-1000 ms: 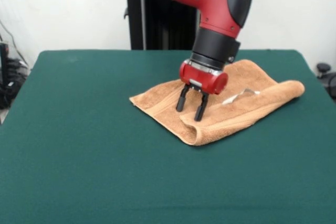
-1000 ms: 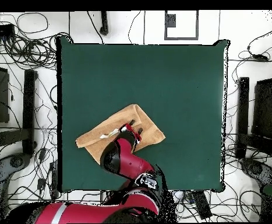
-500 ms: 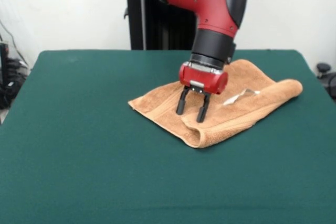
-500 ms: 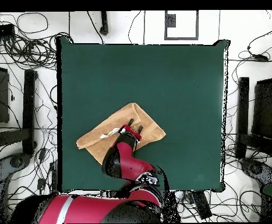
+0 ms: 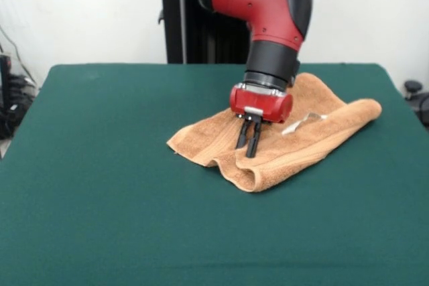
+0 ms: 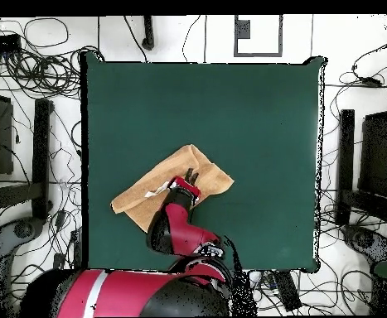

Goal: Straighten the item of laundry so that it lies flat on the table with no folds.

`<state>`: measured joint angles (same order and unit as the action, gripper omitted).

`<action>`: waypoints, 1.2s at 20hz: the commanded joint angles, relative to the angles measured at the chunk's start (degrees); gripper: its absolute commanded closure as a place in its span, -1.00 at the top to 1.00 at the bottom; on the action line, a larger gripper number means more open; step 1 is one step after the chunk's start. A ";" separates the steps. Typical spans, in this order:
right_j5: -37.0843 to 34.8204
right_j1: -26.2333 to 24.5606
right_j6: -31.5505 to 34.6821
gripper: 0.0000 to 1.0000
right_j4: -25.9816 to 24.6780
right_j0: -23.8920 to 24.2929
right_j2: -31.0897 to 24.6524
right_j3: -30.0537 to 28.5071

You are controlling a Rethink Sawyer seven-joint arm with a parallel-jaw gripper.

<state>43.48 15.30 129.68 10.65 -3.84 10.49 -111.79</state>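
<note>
The end effector, fingers nearly together and pinching a ridge of the towel, stands directly over the folded layer on the worktop.

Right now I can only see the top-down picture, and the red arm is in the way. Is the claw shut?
Observer: Yes. From the front, the gripper has its fingers close together, tips down in the towel, apparently pinching it.
Operator: Is the towel flat?
Observer: No. Its near edge is a rounded, doubled-over fold that stands up off the table.
Operator: Any more bumps?
Observer: The towel's right end curls into a soft roll.
</note>
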 commanded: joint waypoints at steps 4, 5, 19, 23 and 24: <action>-7.59 -4.38 8.57 -1.00 0.08 1.78 -9.83 8.41; -7.94 -4.20 8.46 -1.00 0.05 1.80 -9.86 8.31; -8.35 -3.32 8.69 1.00 0.03 2.45 -9.88 7.72; -9.54 -2.61 7.33 1.00 1.08 1.62 -9.00 7.41; -9.73 -2.48 6.80 1.00 1.34 1.31 -8.58 7.46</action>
<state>43.55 15.64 129.68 9.55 -2.85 9.56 -111.12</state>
